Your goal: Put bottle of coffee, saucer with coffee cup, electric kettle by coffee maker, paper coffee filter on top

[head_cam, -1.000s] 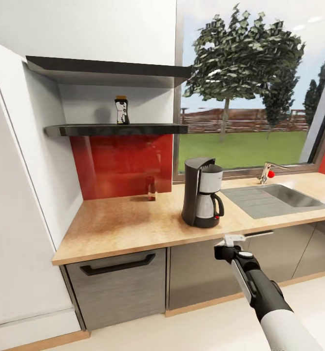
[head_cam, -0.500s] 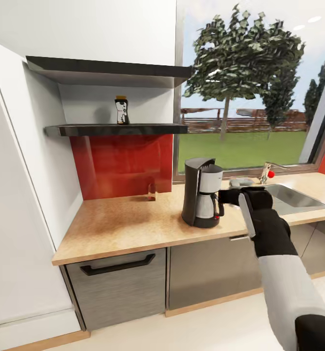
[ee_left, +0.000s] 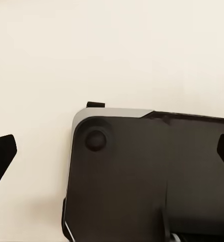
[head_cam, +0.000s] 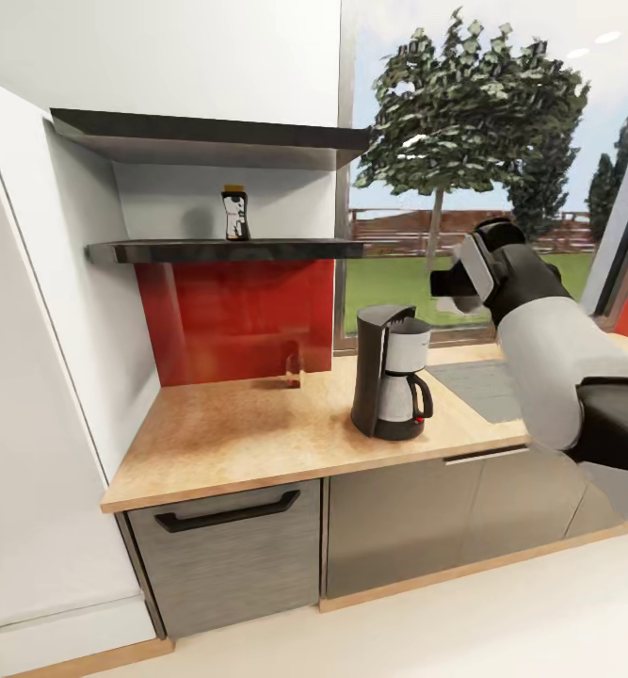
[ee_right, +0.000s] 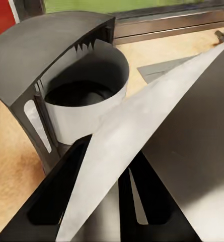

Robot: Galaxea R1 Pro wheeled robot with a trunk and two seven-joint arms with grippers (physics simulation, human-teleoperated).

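coffee maker (head_cam: 390, 373) on countertop (head_cam: 248, 428) (bottle (head_cam: 235, 213) shelved)

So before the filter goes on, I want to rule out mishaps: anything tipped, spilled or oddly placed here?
Nothing stands out. The coffee maker stands upright on the countertop, and the bottle of coffee stands upright on the shelf.

Bright daylight comes in through the big window (head_cam: 464, 169) behind my right hand (head_cam: 464, 273). Everything looks sharp. Soft shadows sit under the black wall shelf (head_cam: 224, 250).
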